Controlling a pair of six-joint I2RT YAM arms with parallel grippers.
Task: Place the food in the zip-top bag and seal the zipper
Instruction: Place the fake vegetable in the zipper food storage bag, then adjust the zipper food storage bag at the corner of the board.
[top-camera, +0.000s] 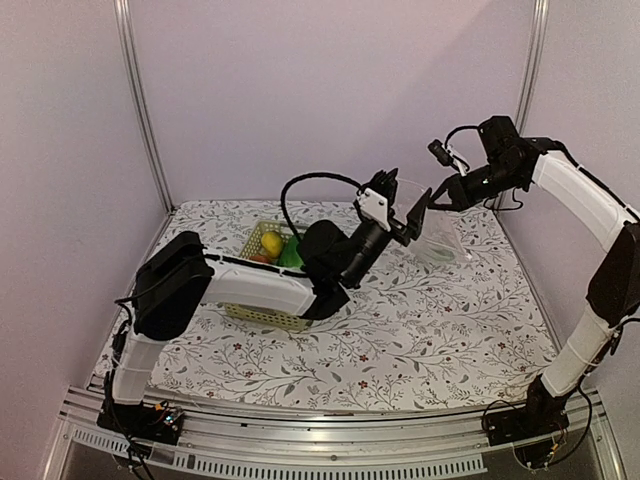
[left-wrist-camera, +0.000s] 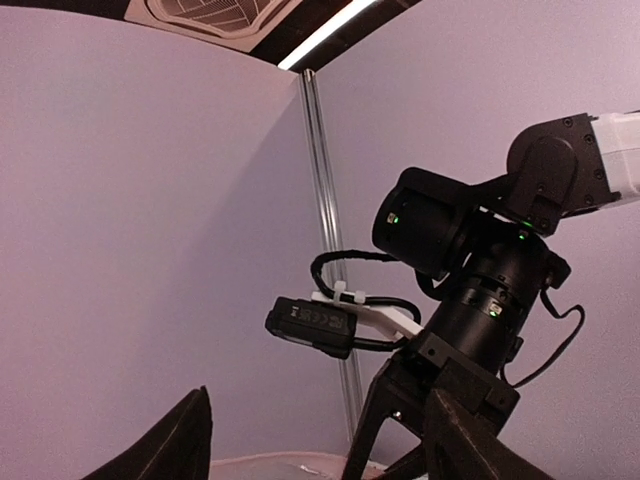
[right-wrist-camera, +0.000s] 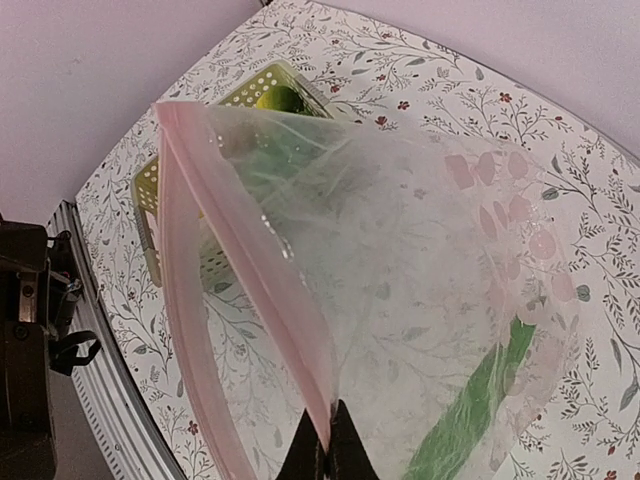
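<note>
My right gripper (right-wrist-camera: 333, 445) is shut on the pink zipper (right-wrist-camera: 250, 260) strip of the clear zip-top bag (right-wrist-camera: 420, 250), holding it up off the table with its mouth gaping. A long green piece of food (right-wrist-camera: 470, 410) lies inside the bag. In the top view the bag (top-camera: 442, 238) hangs from the right gripper (top-camera: 432, 204). My left gripper (top-camera: 385, 186) is just left of the bag's mouth. Seen from the left wrist, the left gripper (left-wrist-camera: 320, 450) stands open above the bag's pale rim (left-wrist-camera: 280, 465), with nothing between its fingers (left-wrist-camera: 185, 440).
A pale green lattice basket (top-camera: 262, 313) stands left of centre, partly hidden under the left arm, holding a yellow piece (top-camera: 271, 241) and a green one (top-camera: 291, 253). The floral tablecloth (top-camera: 450, 330) is walled in on three sides. The right wrist camera (left-wrist-camera: 310, 325) hangs close ahead of the left fingers.
</note>
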